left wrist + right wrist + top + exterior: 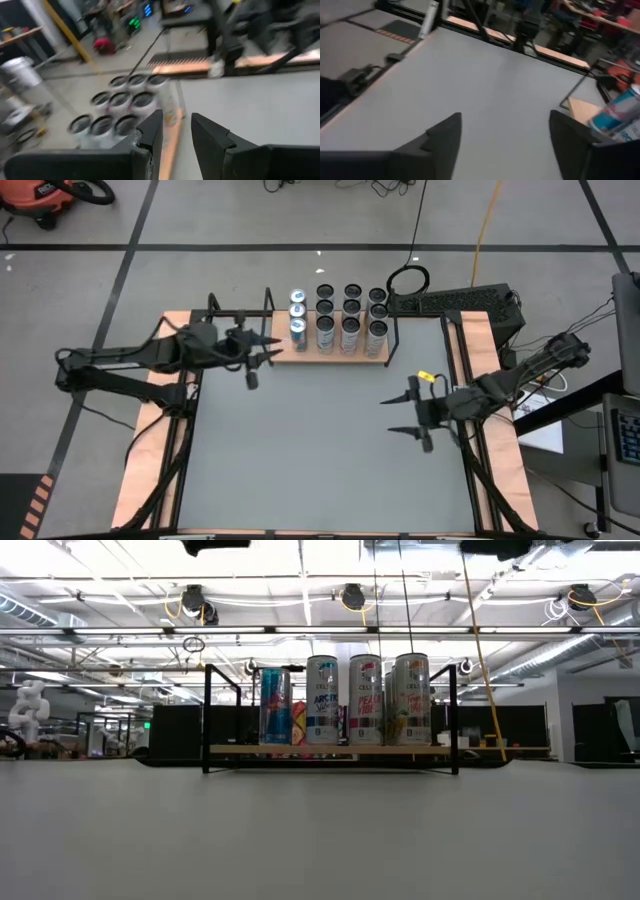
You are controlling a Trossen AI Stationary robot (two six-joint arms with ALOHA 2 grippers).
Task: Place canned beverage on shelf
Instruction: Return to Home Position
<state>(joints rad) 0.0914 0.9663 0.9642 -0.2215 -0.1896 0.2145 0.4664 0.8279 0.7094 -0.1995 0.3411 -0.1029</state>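
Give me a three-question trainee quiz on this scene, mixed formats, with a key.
1. True or false: the right gripper is shut on a can.
2. How many blue soda cans stand on the shelf?
3. The left gripper hovers nearest: A) the shelf's blue-can end; B) the shelf's other end; C) the right gripper.
Key: 1 false, it is open and empty; 2 three; 3 A.
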